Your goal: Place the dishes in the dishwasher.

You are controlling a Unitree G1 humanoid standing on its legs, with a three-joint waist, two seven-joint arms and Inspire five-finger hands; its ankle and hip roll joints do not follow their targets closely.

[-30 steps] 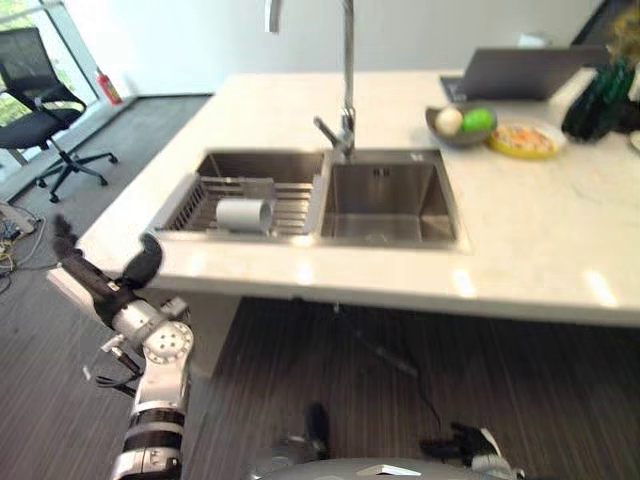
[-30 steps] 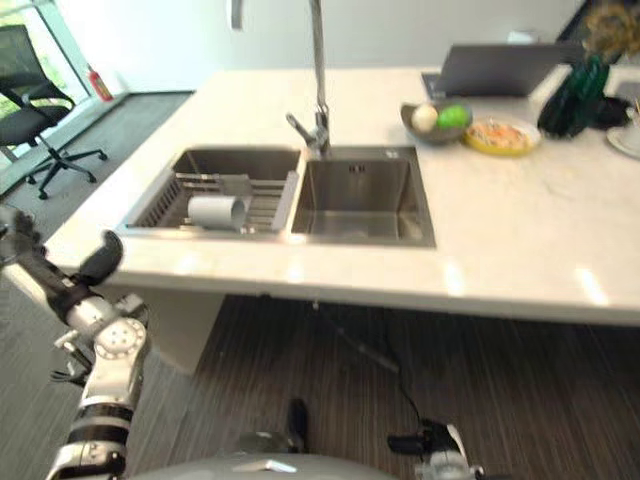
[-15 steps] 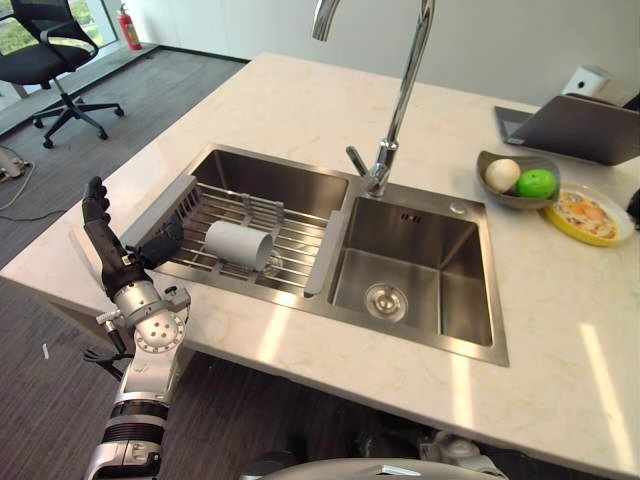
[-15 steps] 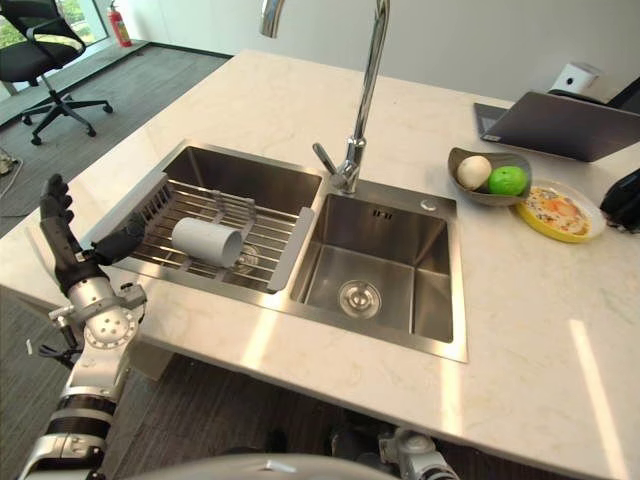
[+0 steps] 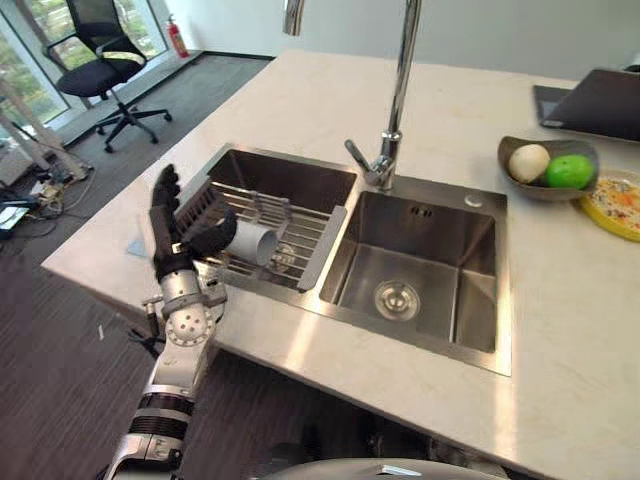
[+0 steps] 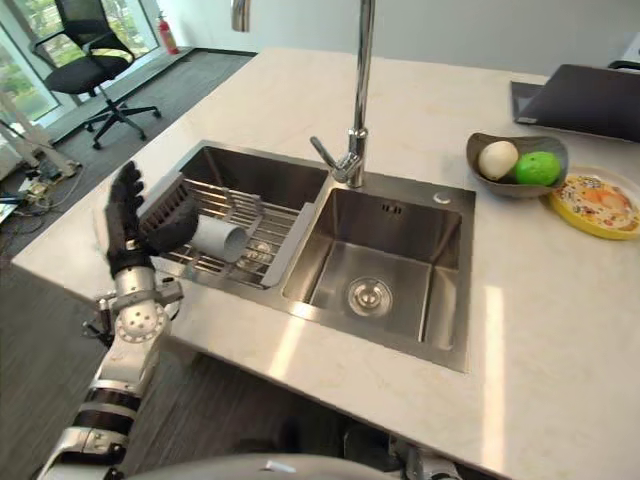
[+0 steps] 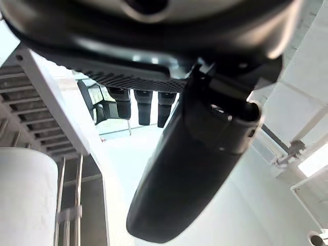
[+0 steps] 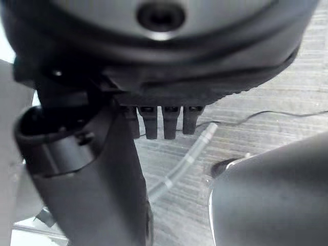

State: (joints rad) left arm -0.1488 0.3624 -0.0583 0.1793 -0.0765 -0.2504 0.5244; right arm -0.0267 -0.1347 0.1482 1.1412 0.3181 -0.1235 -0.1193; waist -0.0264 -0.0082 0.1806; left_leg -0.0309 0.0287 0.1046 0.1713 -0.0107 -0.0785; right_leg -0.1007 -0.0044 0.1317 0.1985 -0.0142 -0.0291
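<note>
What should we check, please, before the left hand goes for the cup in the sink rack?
1. Left hand open and free: ok, fingers straight, thumb spread, nothing held.
2. Cup reachable: ok, the white cup lies on its side on the wire rack in the left basin, just beyond the thumb.
3. Contact with the cup: not ok, the hand is raised in front of the rack and has not yet closed on it.
4. Path clear of the tap: ok, it stands between the basins, well to the right of the hand.
5. Right hand free: ok, fingers straight, holding nothing, over the floor.
6. Dishwasher open and ready: cannot tell.
</note>
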